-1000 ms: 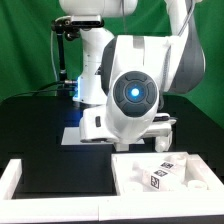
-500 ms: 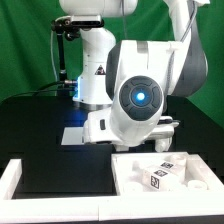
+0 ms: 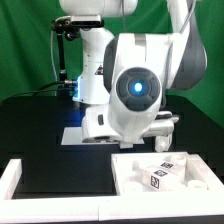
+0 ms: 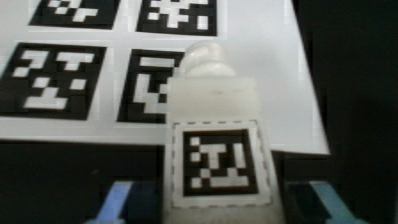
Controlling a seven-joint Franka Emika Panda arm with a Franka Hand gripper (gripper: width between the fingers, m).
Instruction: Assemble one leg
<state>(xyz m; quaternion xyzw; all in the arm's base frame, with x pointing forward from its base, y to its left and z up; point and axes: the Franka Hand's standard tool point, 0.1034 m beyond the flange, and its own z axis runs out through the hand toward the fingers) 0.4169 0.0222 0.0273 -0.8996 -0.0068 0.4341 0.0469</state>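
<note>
As the gripper (image 4: 217,204) is hidden behind the arm (image 3: 135,92) in the exterior view, only the wrist view is relied on. 1 leg (image 4: 217,130), its tag turned to the camera, is seen between the 2 fingertips (image 4: 125,200). Its tapered end overlaps the marker board (image 4: 262,60), and its tagged end is seen against the black table (image 4: 356,110). The leg is clamped, though a thin dark gap is seen at each side.

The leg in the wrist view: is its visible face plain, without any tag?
No, the leg bears a black-and-white square tag on its face.
</note>
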